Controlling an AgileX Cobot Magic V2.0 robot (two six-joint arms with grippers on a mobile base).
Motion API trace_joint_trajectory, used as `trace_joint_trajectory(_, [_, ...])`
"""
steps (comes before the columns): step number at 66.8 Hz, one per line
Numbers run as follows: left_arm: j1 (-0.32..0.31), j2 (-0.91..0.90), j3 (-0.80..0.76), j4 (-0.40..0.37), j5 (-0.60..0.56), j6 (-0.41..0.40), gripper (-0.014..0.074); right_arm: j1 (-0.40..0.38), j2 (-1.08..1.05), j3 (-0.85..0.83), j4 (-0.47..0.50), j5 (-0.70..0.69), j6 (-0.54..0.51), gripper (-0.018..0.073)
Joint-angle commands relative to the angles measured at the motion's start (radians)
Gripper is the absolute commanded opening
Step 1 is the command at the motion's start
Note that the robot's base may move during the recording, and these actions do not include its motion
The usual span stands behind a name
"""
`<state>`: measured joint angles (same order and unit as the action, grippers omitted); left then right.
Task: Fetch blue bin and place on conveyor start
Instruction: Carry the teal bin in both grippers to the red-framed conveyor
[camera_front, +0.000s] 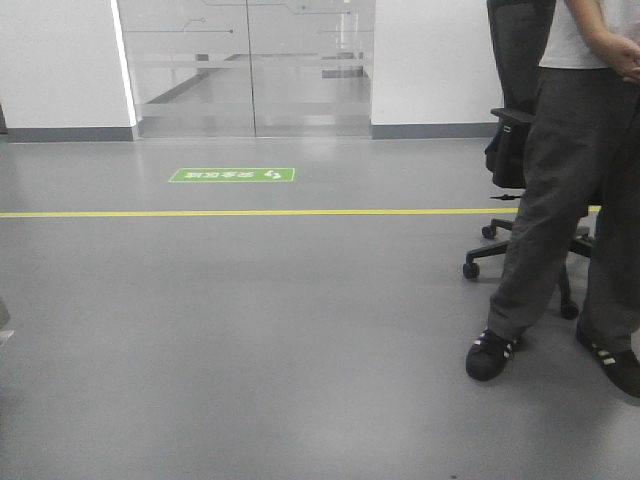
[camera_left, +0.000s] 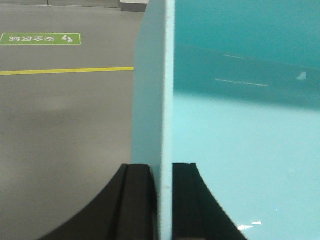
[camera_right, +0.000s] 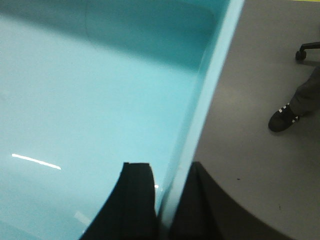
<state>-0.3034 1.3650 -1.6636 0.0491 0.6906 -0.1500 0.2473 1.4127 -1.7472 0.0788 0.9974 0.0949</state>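
**A:** Where is the blue bin (camera_left: 240, 150) sitting?

**B:** It is hanging between the two arms. The left gripper (camera_left: 161, 170) is pinching its left wall, one black finger (camera_left: 135, 200) outside and one inside. The right gripper (camera_right: 167, 170) is clamping the right wall in the same way.

**A:** Are you seeing the whole tub?

**B:** No. Each wrist view is cutting it off, showing only smooth pale interior and one rim. How high it is riding over the grey floor (camera_left: 60, 140) I cannot tell.

**A:** And around it?

**B:** A green sign (camera_left: 40, 38) and a yellow line (camera_left: 65, 71) are lying far off on the left. On the right, a person (camera_front: 570, 180) is standing by an office chair (camera_front: 508, 150), cropped above the waist. Only one shoe (camera_right: 282, 117) is showing in the right wrist view.
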Motion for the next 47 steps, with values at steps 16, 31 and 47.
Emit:
trace_joint_trajectory(16, [0.002,-0.017,-0.011,-0.035,-0.073,-0.018,-0.0111,-0.005,-0.01,-0.007,-0.017,-0.037,-0.029,-0.0151])
trace_joint_trajectory(31, [0.002,-0.017,-0.011,-0.035,-0.073,-0.018,-0.0111,-0.005,-0.01,-0.007,-0.017,-0.039,-0.029,-0.0151])
trace_joint_trajectory(47, [0.002,-0.017,-0.011,-0.035,-0.073,-0.018,-0.0111,-0.005,-0.01,-0.007,-0.017,-0.048,-0.029,-0.0151])
